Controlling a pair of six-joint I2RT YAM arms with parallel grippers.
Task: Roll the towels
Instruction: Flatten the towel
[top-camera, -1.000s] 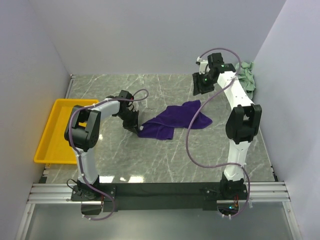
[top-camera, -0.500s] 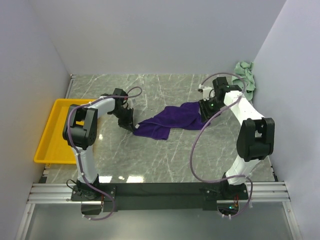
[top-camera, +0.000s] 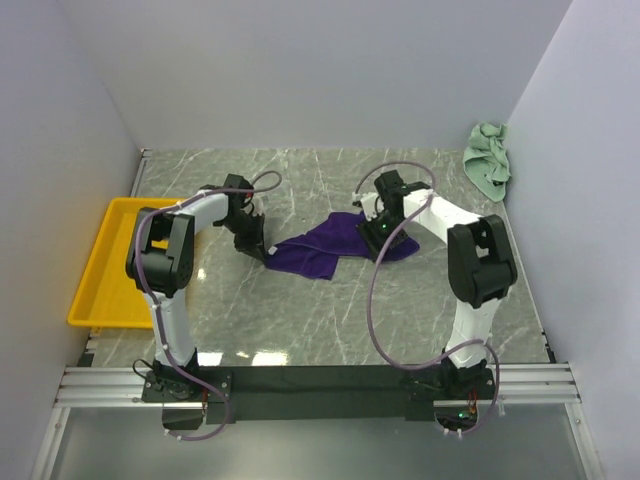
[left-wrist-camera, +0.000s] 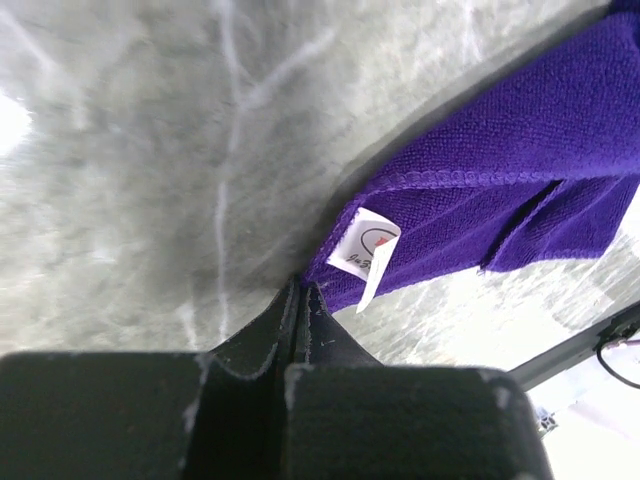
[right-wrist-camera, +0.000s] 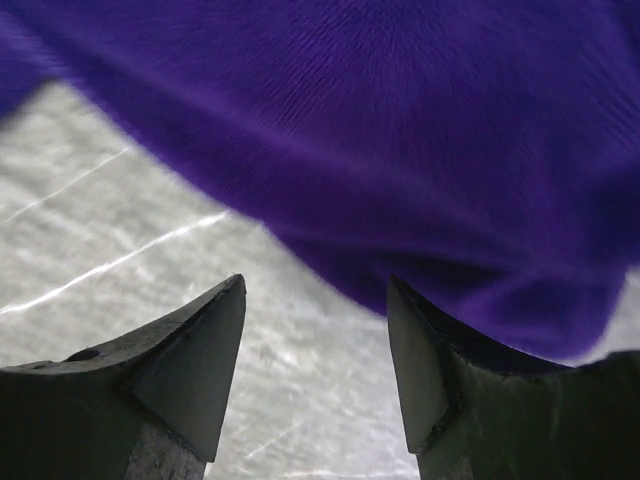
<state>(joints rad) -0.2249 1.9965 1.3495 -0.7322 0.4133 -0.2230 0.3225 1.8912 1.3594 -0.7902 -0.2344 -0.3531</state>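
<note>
The left gripper (left-wrist-camera: 300, 288) is clenched on the purple towel (left-wrist-camera: 500, 190)'s corner; the right gripper (right-wrist-camera: 316, 285) gapes released at its other end.

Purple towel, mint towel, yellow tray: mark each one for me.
purple towel (top-camera: 318, 250), top view, middle of the crumpled cloth.
mint towel (top-camera: 487, 160), top view, centre of the bunched heap.
yellow tray (top-camera: 100, 268), top view, bare floor of the tray.
</note>
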